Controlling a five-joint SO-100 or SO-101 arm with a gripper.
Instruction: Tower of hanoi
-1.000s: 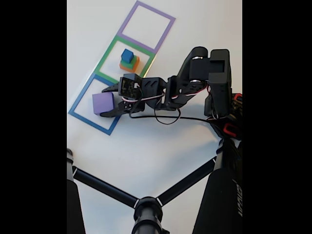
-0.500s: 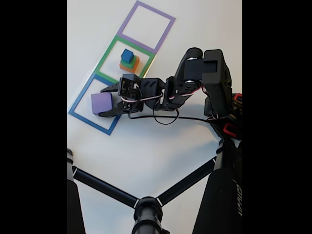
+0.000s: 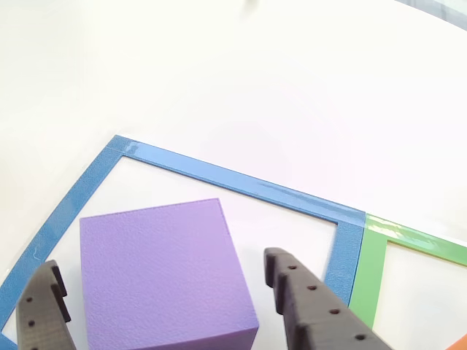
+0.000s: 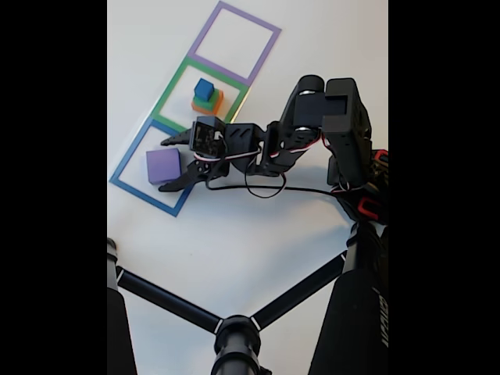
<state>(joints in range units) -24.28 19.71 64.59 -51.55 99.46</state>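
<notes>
Four blocks on white table (image 4: 234, 234). Purple block (image 4: 163, 166) inside blue tape square (image 4: 121, 167); other view shows it between gripper fingers (image 3: 306, 306), gaps both sides, no contact. Gripper (image 4: 173, 162) spread wide, holding nothing, straddling purple block from right in fixed view. Orange block (image 4: 208, 102), green block (image 4: 202, 100), blue cube (image 4: 205, 88) stacked in green tape square (image 4: 173, 88). Purple tape square (image 4: 233, 42) beyond. Black cable (image 4: 266, 191) loops under arm. Black tripod legs (image 4: 180, 305) cross foreground.

bright, even light is washing the white table (image 3: 219, 73) nearly featureless; glare is sheening the blue tape (image 3: 241, 186); black bars are flanking the fixed view.
</notes>
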